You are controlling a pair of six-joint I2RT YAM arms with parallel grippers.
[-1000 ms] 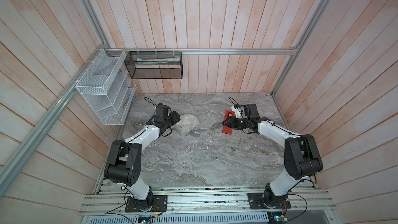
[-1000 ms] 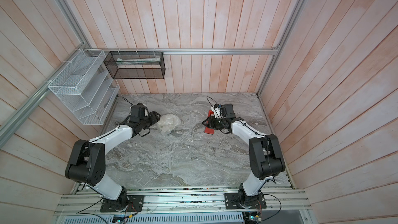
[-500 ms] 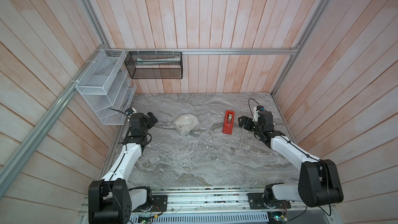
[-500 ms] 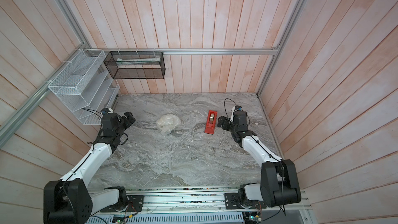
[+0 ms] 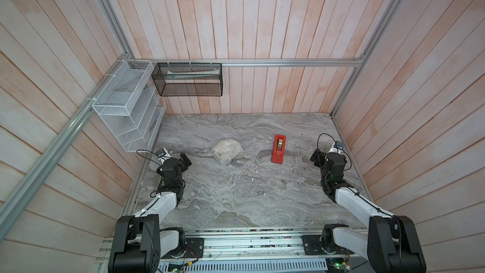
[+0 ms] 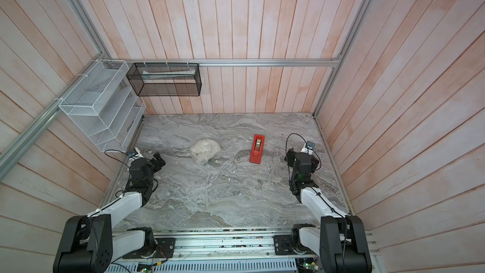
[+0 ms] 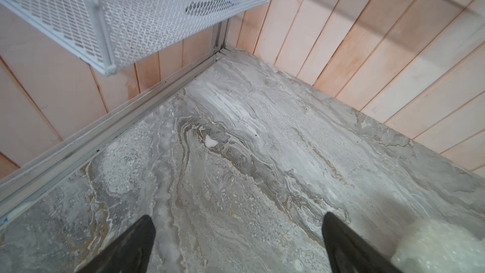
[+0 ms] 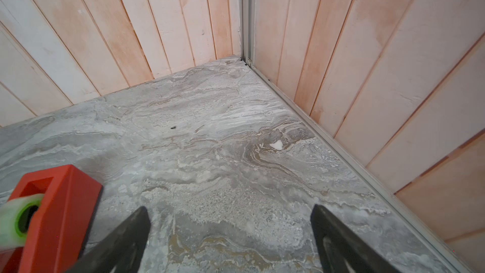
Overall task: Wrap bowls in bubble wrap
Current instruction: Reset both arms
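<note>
Left arm [image 5: 162,203] and right arm [image 5: 354,206]: white link shells, black joint housings; thin black cables [image 5: 317,141] loop near wrists; pincer fingers [image 7: 126,248] black, tapered.

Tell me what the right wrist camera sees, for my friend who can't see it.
The right gripper hangs wide open and empty over a grey marbled table. A red tape dispenser holding a roll of clear tape sits close beside one black finger. Behind them, pale wooden plank walls meet in a corner.

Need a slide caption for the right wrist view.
Open right gripper above the marble tabletop, holding nothing, with the red tape dispenser beside it, untouched.
</note>
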